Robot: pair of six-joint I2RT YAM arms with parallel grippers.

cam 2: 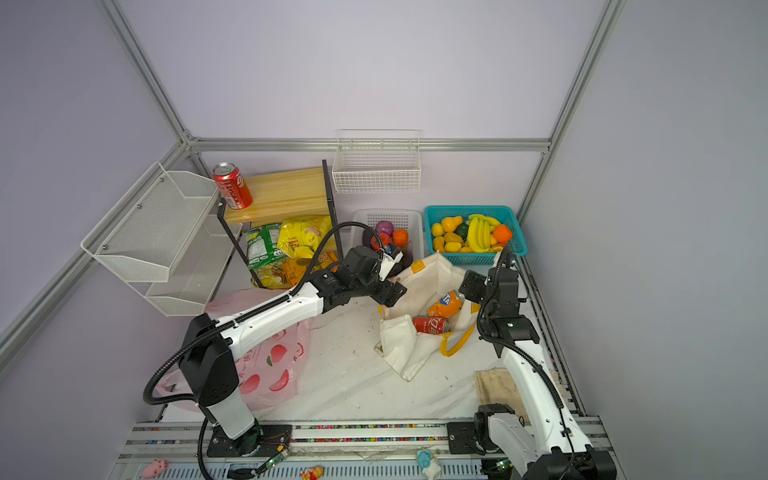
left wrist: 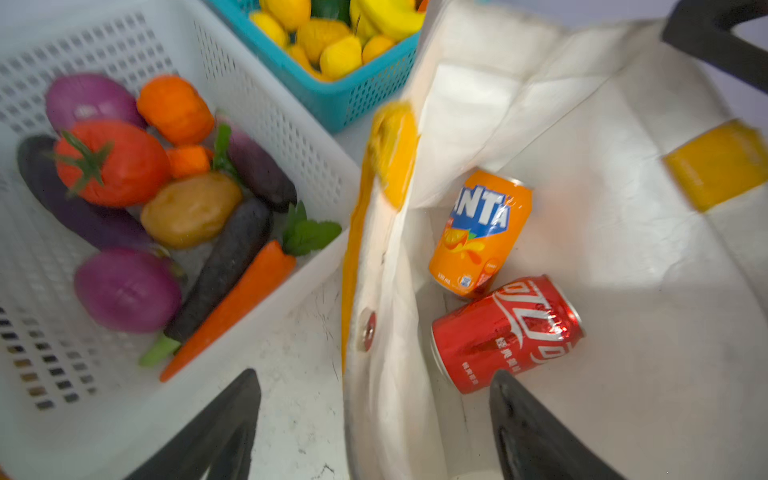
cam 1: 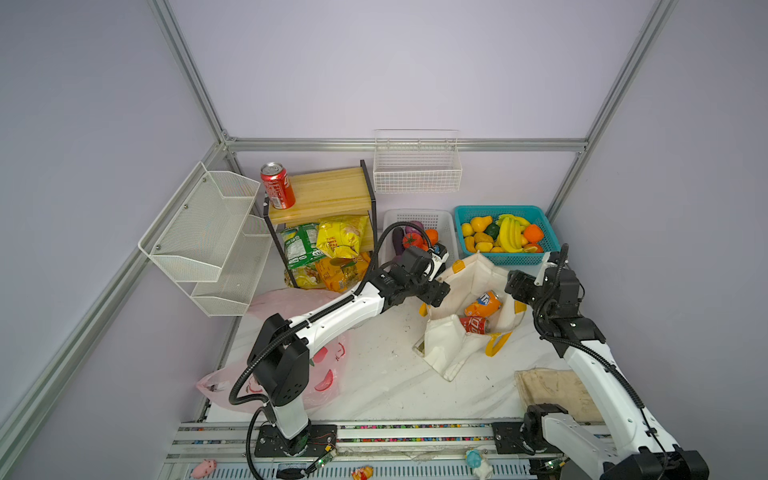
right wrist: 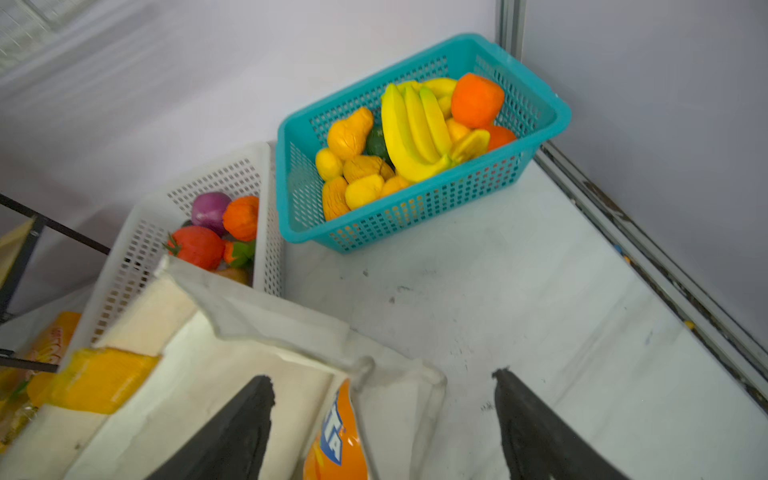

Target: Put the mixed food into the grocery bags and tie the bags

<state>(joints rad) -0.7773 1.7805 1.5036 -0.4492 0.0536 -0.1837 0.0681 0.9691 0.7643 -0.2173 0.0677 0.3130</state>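
Note:
The white canvas tote (cam 1: pixel 457 276) stands open at mid table. An orange soda can (left wrist: pixel 480 232) and a red cola can (left wrist: pixel 505 332) lie inside it. Another red cola can (cam 1: pixel 277 185) stands on the wooden shelf. A tomato (left wrist: pixel 110 162), a potato (left wrist: pixel 189 210) and a purple onion (left wrist: pixel 124 289) lie in the white basket (left wrist: pixel 266 95). The pink bag (cam 2: pixel 270 361) lies flat under my left arm. My left gripper (left wrist: pixel 374 386) is open astride the tote's near-basket wall. My right gripper (right wrist: pixel 382 382) is open astride the opposite rim.
A teal basket (cam 1: pixel 498 209) of yellow fruit sits at the back right. Snack packets (cam 1: pixel 332 241) fill the rack's lower shelf. White mesh shelves (cam 1: pixel 208 232) hang on the left wall, a wire basket (cam 1: pixel 417 174) on the back wall. A beige cloth (cam 1: pixel 552 390) lies front right.

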